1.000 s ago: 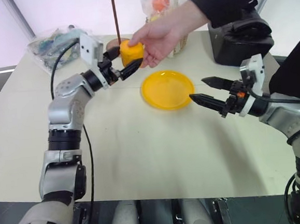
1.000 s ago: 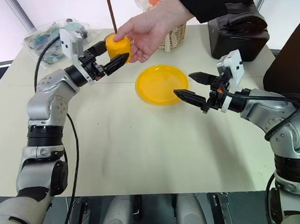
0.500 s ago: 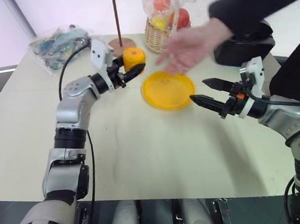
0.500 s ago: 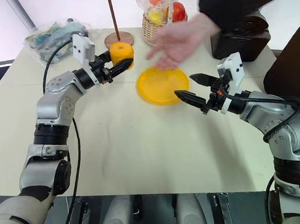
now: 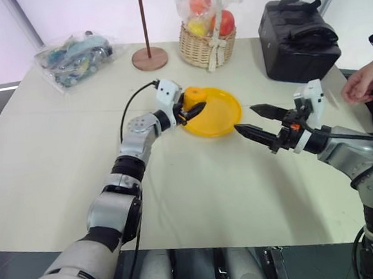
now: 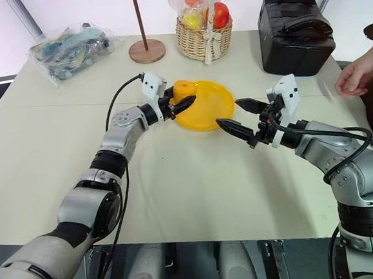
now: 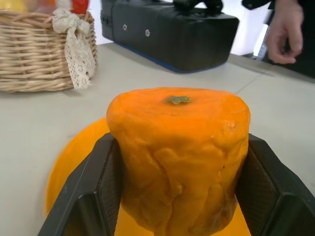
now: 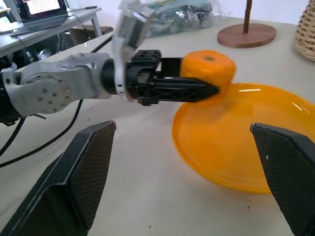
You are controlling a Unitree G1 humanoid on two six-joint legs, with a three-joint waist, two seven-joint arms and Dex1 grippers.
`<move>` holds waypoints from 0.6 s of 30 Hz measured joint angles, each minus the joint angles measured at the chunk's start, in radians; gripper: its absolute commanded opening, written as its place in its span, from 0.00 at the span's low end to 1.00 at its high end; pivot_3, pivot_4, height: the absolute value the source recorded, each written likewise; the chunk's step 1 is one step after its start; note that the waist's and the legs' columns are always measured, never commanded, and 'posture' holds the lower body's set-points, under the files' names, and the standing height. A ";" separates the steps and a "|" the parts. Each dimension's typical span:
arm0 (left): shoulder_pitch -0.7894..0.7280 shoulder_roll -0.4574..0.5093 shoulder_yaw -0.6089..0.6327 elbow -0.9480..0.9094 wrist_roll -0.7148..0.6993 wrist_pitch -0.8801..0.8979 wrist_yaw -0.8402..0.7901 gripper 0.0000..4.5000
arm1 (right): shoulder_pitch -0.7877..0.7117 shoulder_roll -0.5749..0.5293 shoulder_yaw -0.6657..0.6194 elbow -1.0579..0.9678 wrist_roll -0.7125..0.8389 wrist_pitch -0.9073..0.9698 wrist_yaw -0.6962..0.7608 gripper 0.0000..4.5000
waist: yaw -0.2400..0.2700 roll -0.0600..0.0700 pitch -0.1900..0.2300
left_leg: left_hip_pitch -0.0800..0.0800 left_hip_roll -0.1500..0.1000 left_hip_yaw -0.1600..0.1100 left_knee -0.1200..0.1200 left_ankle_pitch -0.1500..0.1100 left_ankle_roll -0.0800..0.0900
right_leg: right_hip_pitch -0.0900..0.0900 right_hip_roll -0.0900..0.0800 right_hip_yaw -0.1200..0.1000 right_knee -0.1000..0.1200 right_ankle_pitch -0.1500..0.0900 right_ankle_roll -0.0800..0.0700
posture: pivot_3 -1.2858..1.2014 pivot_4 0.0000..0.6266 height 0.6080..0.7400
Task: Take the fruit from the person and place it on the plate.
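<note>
fruit over the plate's rim, ready to be set down

fruit [image 5: 195, 97] sits pinched upright, stem up, between the two black fingers of the left gripper [image 5: 194, 108], at the near-left edge of the plate [image 5: 226, 114]. to do this step well, i'd carry it a little further toward the plate's middle, lower until it rests on the yellow surface, then part the fingers slowly so it does not topple or roll. left arm reaches forward, its gripper level and angled toward the plate. right gripper [image 6: 235, 114] hovers just beside the plate's near-right rim, its fingers spread and holding nothing. person's hand [image 6: 356, 75] is well apart, at the table's right edge.
</note>
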 measured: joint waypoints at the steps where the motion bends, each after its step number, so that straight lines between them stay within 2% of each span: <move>1: -0.016 -0.004 0.002 0.038 0.007 -0.023 0.018 0.56 | 0.004 0.000 -0.001 -0.004 0.001 0.000 -0.004 1.00 | 0.000 0.000 0.000 | 0.000 0.000 0.000 0.000 0.000 0.000 | 0.000 0.000 0.000 0.000 0.000 0.000 | 0.52 0.24 1.00; 5: -0.048 -0.020 0.013 0.148 0.034 -0.087 0.068 0.56 | 0.022 0.002 -0.001 -0.016 0.002 0.001 -0.021 1.00 | 0.001 0.000 0.000 | 0.000 0.000 0.000 0.000 0.000 0.000 | 0.000 0.000 0.000 0.000 0.000 0.000 | 0.52 0.24 1.00; 11: -0.052 -0.042 0.044 0.207 0.046 -0.121 0.099 0.56 | 0.042 -0.001 -0.004 -0.023 0.000 0.001 -0.030 1.00 | 0.001 0.000 0.000 | 0.000 0.000 0.000 0.000 0.000 0.000 | 0.000 0.000 0.000 0.000 0.000 0.000 | 0.52 0.24 1.00; 12: -0.054 -0.044 0.049 0.209 0.046 -0.121 0.099 0.79 | 0.045 -0.004 -0.005 -0.023 -0.003 0.001 -0.030 1.00 | 0.001 0.000 0.000 | 0.000 0.000 0.000 0.000 0.000 0.000 | 0.000 0.000 0.000 0.000 0.000 0.000 | 0.52 0.24 1.00; 14: -0.059 -0.047 0.058 0.211 0.045 -0.124 0.091 0.98 | 0.054 -0.007 -0.005 -0.023 -0.016 -0.001 -0.030 1.00 | 0.001 0.000 0.000 | 0.000 0.000 0.000 0.000 0.000 0.000 | 0.000 0.000 0.000 0.000 0.000 0.000 | 0.52 0.24 1.00; 18: -0.060 -0.056 0.083 0.211 0.044 -0.137 0.084 0.99 | 0.057 -0.007 -0.004 -0.023 -0.025 -0.001 -0.030 1.00 | 0.001 0.000 0.000 | 0.000 0.000 0.000 0.000 0.000 0.000 | 0.000 0.000 0.000 0.000 0.000 0.000 | 0.52 0.24 1.00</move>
